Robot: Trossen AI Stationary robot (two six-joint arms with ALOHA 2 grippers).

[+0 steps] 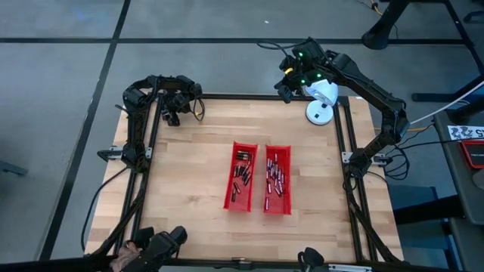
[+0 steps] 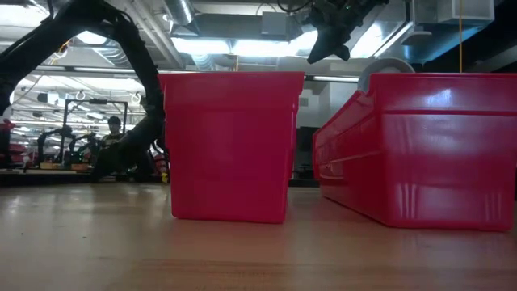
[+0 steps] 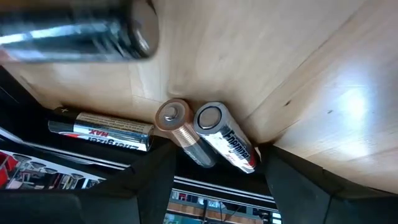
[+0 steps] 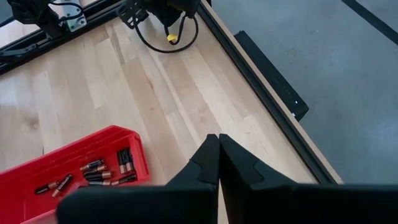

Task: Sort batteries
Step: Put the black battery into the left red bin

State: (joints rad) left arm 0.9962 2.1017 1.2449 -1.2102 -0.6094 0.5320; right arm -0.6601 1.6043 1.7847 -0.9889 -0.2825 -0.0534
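Note:
Two red trays [image 1: 229,185] [image 1: 290,181] stand side by side mid-table, each with several batteries [image 1: 242,172] [image 1: 275,175] lying inside. My left gripper [image 1: 172,115] is low at the table's far left corner, open. Loose batteries lie there against the black frame: a copper-ended one [image 3: 181,132] and a silver one [image 3: 225,138] side by side between my fingers [image 3: 155,177], a third [image 3: 99,130] crosswise beside them, and a blurred one [image 3: 74,31] farther on. My right gripper [image 4: 214,168] hangs shut, high above the table's far right part.
A white round device [image 1: 321,102] sits at the table's far right edge. Black frame rails [image 1: 151,143] border the wooden top. A looped cable with a yellow end [image 4: 171,38] lies near the left arm. In the low view both trays [image 2: 230,145] [image 2: 420,145] block the table beyond.

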